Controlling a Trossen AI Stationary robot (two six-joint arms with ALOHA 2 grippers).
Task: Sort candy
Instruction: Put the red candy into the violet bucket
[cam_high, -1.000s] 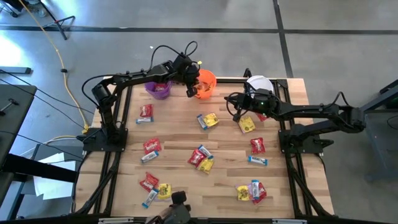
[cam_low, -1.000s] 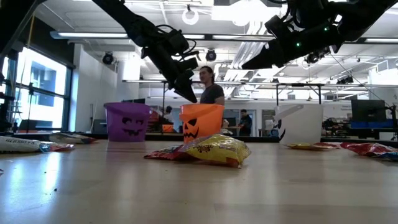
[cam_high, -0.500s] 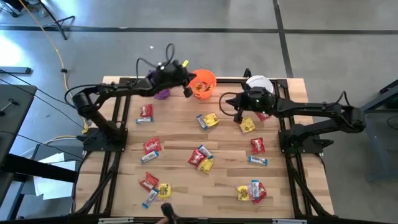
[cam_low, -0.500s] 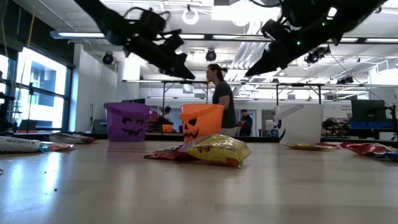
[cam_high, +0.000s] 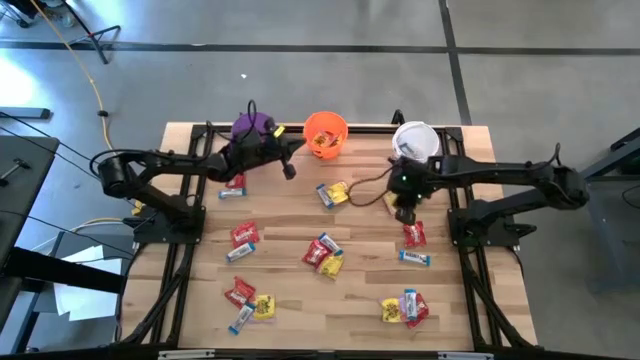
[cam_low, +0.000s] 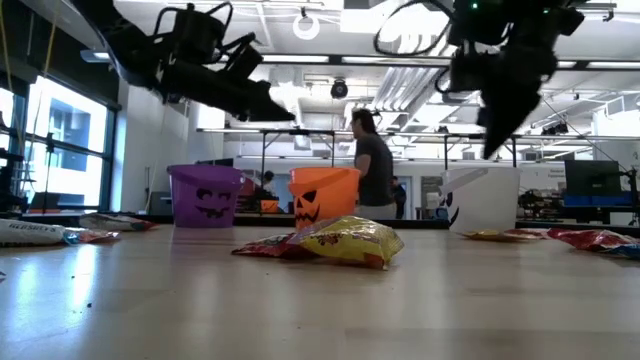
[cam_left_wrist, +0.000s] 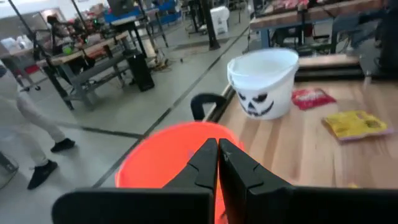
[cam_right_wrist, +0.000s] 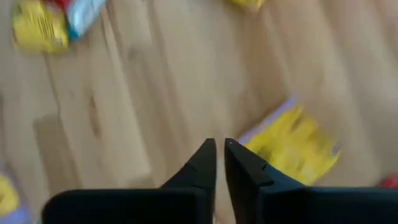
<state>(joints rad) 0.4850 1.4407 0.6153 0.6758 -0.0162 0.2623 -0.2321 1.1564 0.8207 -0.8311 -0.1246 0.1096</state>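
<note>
**Operator:** Over the table's two o'clock sector, I am moving the right gripper (cam_high: 405, 212) quickly down past a yellow packet (cam_right_wrist: 291, 144); its fingers are showing nearly together in the right wrist view, with nothing between them. I am parking the left gripper (cam_high: 290, 171) at eleven o'clock, close to the orange bucket (cam_high: 325, 133), fingers together and empty.

**Supervisor:** Where is the candy (cam_high: 324, 254) lying?

**Operator:** It is lying scattered flat across the table (cam_high: 280, 215): a cluster at centre, pieces at nine and seven o'clock, another pile at five o'clock, and a red packet (cam_high: 414, 234) at three o'clock. The purple bucket (cam_high: 252, 127) and white bucket (cam_high: 414, 139) are standing along the twelve o'clock edge.

**Supervisor:** How are you expecting the packets to handle?

**Operator:** I am judging them light, thin and crinkly, with slick wrappers likely to slide on the wood. I am planning to open the fingers, straddle the packet's narrow width, and pinch across its puffed middle, not a flat sealed end.
</note>
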